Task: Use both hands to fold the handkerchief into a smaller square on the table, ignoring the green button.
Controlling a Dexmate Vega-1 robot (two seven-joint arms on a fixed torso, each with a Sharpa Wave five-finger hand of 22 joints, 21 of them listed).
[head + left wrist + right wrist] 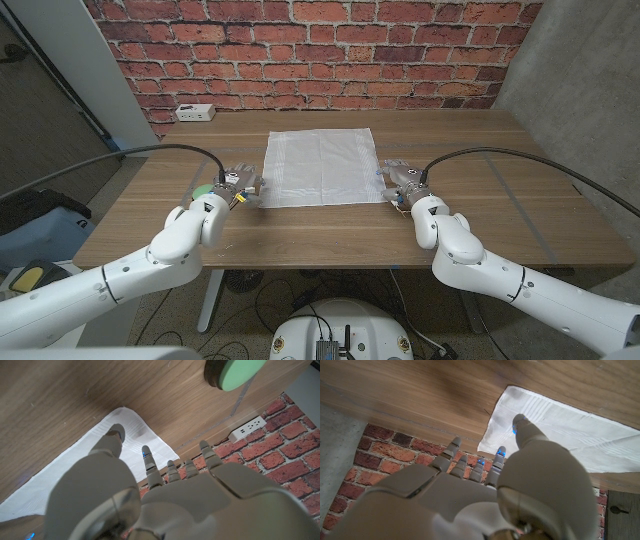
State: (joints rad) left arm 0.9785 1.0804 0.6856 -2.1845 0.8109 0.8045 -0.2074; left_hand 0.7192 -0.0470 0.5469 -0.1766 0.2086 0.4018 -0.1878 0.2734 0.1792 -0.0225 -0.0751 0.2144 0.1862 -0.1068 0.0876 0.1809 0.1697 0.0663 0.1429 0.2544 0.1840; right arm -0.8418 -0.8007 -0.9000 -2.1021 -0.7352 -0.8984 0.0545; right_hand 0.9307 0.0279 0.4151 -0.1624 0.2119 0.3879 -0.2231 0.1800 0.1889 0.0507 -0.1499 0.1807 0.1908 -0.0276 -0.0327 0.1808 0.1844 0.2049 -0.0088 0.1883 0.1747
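Note:
The white handkerchief (320,167) lies spread flat as a square in the middle of the wooden table. My left hand (237,185) is at its near left corner and my right hand (398,182) at its near right corner. In the left wrist view my left hand (165,495) has its fingers apart, and its thumb (114,435) is over the handkerchief's corner (127,427). In the right wrist view my right hand (485,495) is likewise spread, its thumb (525,430) over the handkerchief's corner (560,430). Neither hand holds any cloth.
The green button (203,190) sits just left of my left hand, partly hidden by it; in the left wrist view the green button (235,370) is apart from the cloth. A white power strip (195,113) lies at the table's far left edge, before the brick wall.

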